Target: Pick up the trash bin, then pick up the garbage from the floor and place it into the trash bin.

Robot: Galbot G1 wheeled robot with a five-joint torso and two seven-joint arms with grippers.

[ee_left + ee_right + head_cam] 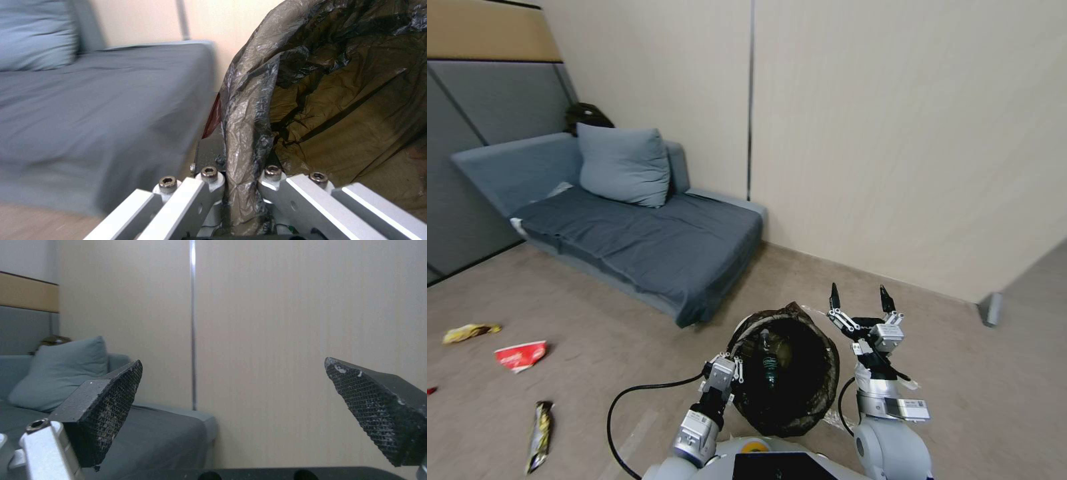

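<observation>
We hold the trash bin [787, 373] by its bag-lined rim in our left hand [728, 371], a thin pinch that may slip, while our right hand [859, 298] hangs wide and empty over the floor [594, 320].

Home lounge: grey sofa [627, 233] w/ cushion [622, 165].

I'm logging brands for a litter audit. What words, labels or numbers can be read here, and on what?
None can be read for certain.
Bottle inside the trash bin: green label, text too small.
Red-and-white wrapper on the floor: white marking, blurred.
Dark wrapper and yellow wrapper: print illegible.
Right gripper wrist: small stickers, unreadable.
</observation>
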